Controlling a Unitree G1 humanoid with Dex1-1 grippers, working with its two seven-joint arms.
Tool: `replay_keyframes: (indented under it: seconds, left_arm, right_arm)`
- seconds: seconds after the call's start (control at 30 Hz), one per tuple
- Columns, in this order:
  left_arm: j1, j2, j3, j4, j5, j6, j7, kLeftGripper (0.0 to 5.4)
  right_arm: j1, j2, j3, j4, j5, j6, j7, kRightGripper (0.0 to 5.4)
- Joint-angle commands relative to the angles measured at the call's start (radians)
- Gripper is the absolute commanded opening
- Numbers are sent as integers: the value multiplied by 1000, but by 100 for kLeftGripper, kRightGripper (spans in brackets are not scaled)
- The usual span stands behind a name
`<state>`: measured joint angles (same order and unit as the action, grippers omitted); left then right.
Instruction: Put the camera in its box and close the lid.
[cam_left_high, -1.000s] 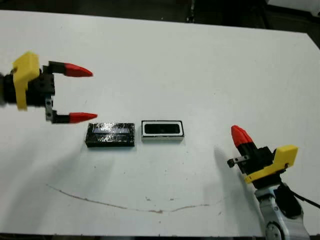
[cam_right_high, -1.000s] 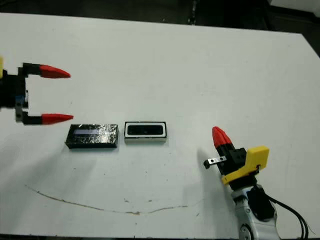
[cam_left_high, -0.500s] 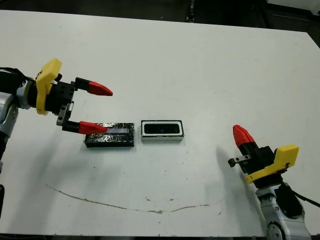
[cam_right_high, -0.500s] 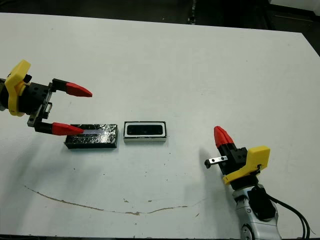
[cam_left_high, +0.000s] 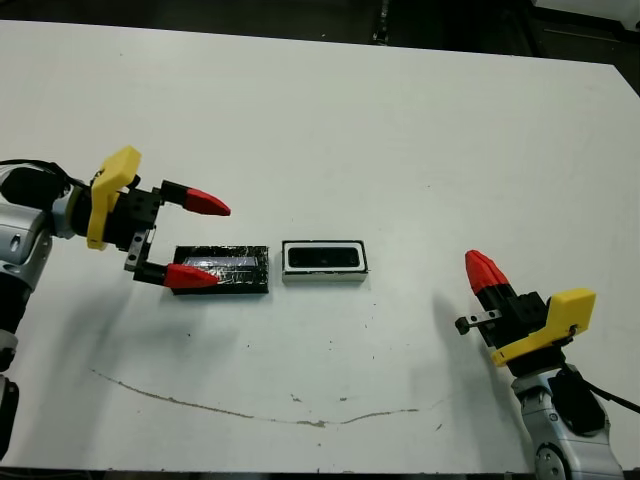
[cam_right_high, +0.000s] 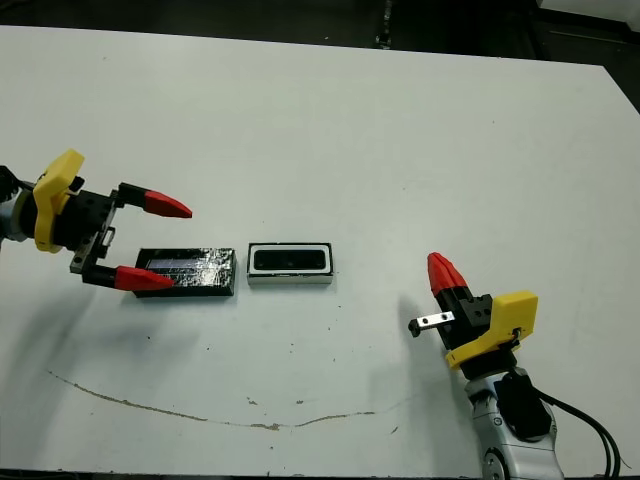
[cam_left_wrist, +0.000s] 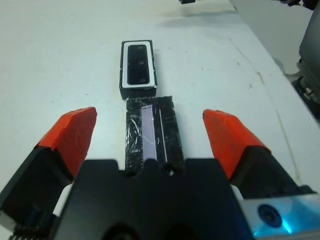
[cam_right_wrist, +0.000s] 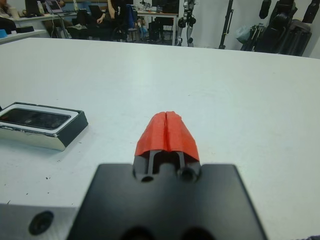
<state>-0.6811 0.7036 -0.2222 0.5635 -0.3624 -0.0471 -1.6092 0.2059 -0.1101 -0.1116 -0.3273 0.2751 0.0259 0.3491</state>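
The box (cam_left_high: 290, 270), a small white tray with a dark rim, sits mid-table with the black camera (cam_left_high: 325, 258) lying inside it. Just left of it, end to end, lies the glossy black lid (cam_left_high: 240, 270), flat on the table. My left gripper (cam_left_high: 220, 244) is open, above the lid's left end, not yet down around it; in the left wrist view the lid (cam_left_wrist: 150, 131) runs between the fingers (cam_left_wrist: 75, 132) with a gap on each side, and the box (cam_left_wrist: 122, 75) lies beyond it. My right gripper (cam_left_high: 478, 264) is shut and holds nothing, low at the right.
A thin brown smear (cam_left_high: 250, 410) runs across the white table (cam_left_high: 400, 150) near its front edge. In the right wrist view the box (cam_right_wrist: 70, 131) lies off to one side, and people and equipment (cam_right_wrist: 110, 15) show beyond the table's far edge.
My left gripper has moved right and down toward the lid and still hovers above its left end. The lid, box and right gripper have stayed put.
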Motion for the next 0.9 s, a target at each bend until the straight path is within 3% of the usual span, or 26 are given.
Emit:
replay_keyframes:
  seconds: [0.03,0.17,0.4,0.53,0.73,0.9]
  left_arm:
    - [-7,-15,-22,38,81,-36,0,540]
    - [-23,-13,-59,29,192,-19,37,540]
    - [-53,-45,-76,105,264,-42,17,540]
    - [-62,-52,-74,131,281,-57,10,540]
    - [-37,-39,-47,80,282,93,78,540]
    - [2,-26,-21,-11,264,203,121,491]
  right_arm:
    - [11,-14,-3,4,7,8,-5,2]
    - [17,-17,1,-2,1,9,-8,2]
    - [17,-23,6,10,3,2,2,2]
    - [19,-27,7,8,1,1,2,2]
    - [22,-31,8,6,1,9,-3,2]
    - [21,-31,12,10,3,8,-2,0]
